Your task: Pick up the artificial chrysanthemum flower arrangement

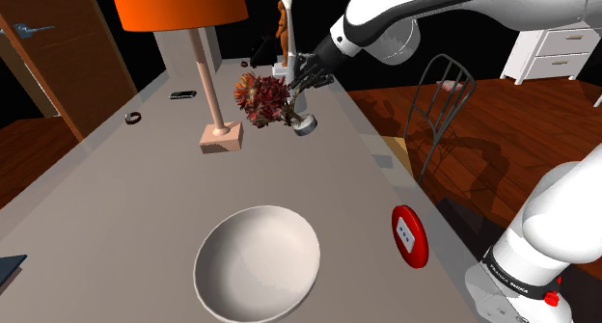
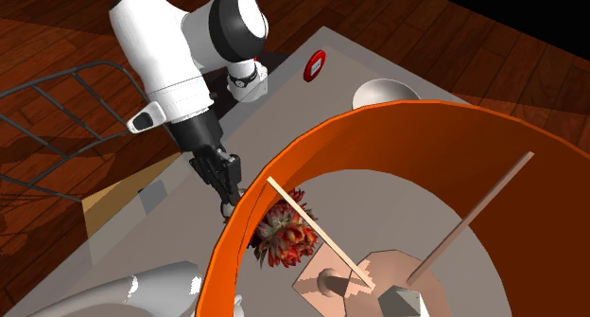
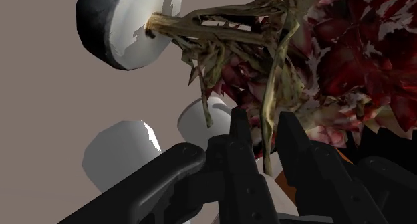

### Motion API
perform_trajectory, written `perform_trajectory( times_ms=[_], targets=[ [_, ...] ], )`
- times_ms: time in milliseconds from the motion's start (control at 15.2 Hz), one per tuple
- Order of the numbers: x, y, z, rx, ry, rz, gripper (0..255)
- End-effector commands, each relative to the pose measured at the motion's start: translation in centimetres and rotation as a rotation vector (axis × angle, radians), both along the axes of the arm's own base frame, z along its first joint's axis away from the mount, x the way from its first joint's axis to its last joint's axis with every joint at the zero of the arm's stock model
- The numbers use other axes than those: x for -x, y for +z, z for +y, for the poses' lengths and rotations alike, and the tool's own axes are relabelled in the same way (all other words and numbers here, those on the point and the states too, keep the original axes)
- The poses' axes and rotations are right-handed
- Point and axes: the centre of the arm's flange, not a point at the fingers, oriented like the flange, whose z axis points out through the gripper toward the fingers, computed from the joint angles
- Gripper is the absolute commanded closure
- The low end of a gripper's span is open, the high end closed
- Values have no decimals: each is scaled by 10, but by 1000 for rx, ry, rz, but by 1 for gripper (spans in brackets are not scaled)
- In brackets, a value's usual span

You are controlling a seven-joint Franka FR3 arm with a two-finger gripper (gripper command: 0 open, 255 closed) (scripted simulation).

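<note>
The black gripper [image 1: 307, 77] reaches down at the far end of the grey table [image 1: 116, 196], its fingers drawn close together and clamped on the dry stalks of the flower arrangement [image 1: 262, 99]; in the wrist view a stalk runs straight up between the fingertips [image 3: 239, 126]. The arrangement is tipped on its side, with dark red blooms towards the lamp [image 1: 205, 75] with the orange shade and its small round base [image 1: 306, 126] on the side away from the lamp. A white bowl [image 1: 257, 263] sits well apart from it, nearer the stand.
</note>
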Motion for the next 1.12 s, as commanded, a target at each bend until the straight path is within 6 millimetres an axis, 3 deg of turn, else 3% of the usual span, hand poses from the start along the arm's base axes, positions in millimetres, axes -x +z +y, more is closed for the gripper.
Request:
perform_trajectory(
  times_ms=[0,924,1056],
  targets=[
    [0,5,0,0,1,0,255],
    [0,79,0,0,1,0,255],
    [0,80,0,0,1,0,255]
  ],
)
